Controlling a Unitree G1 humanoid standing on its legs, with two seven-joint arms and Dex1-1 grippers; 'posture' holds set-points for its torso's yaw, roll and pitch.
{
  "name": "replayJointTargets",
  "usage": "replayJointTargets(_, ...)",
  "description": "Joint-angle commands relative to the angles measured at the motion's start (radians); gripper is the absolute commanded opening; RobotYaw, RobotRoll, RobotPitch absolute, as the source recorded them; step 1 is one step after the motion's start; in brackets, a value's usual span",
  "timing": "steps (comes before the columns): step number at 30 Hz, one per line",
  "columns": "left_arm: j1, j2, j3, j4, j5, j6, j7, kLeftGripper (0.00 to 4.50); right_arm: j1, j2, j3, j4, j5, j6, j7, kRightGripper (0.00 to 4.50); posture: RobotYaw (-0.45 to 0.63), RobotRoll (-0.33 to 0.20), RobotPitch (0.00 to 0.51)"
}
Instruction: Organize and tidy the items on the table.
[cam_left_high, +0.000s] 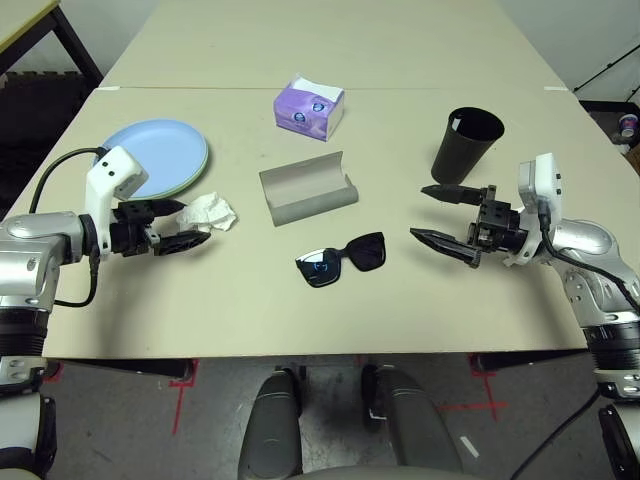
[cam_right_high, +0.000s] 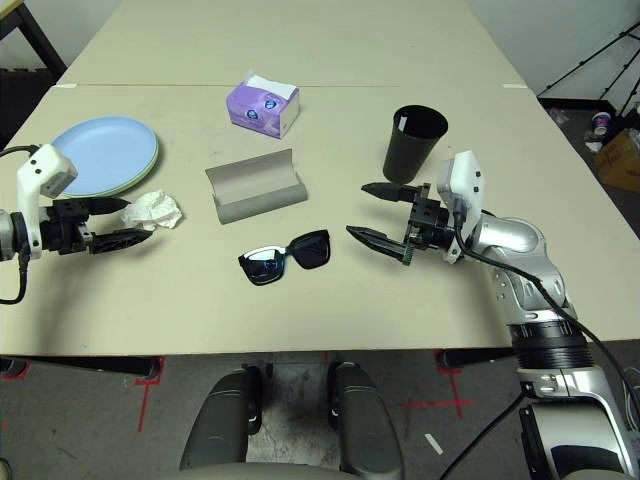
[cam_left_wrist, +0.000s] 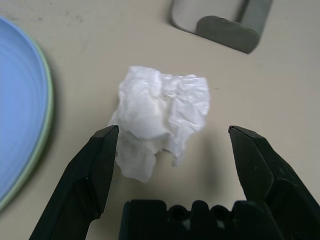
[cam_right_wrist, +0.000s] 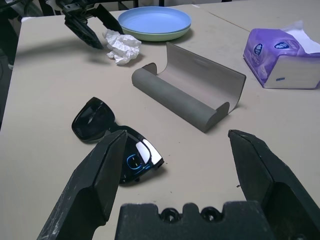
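Observation:
A crumpled white tissue lies on the beige table beside the pale blue plate, which is stacked on a green one. My left gripper is open, low at the tissue, its fingertips on either side of its near edge. Black sunglasses lie near the front middle. Behind them is the open grey glasses case. The black cup stands upright at the right. My right gripper hangs open in front of the cup, pointing at the sunglasses. The pens are out of view.
A purple tissue box sits behind the case, just in front of the table's seam. The table's front edge runs well in front of both grippers. Dark furniture and cables stand off the table's far corners.

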Motion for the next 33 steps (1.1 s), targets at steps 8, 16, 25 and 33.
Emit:
replayJointTargets(8,-0.038,-0.019,-0.007,0.071,0.031,-0.049,0.04,1.98,0.021,0.003,-0.006,-0.033,0.007,0.004,-0.009,4.5,-0.04,0.0,0.177)
replayJointTargets(16,-0.047,-0.005,0.004,0.058,0.009,-0.022,0.016,0.03,0.017,0.004,-0.004,-0.024,0.004,-0.002,-0.008,4.5,-0.04,0.0,0.177)
replayJointTargets(25,-0.117,0.038,0.047,0.038,-0.054,0.078,-0.029,0.03,0.014,0.01,0.001,-0.012,0.0,-0.008,-0.005,4.5,-0.03,0.0,0.176)
replayJointTargets(33,-0.245,0.046,0.076,0.178,-0.016,0.046,0.053,0.03,0.005,0.02,0.004,-0.001,-0.005,-0.015,-0.001,4.5,-0.03,0.0,0.173)
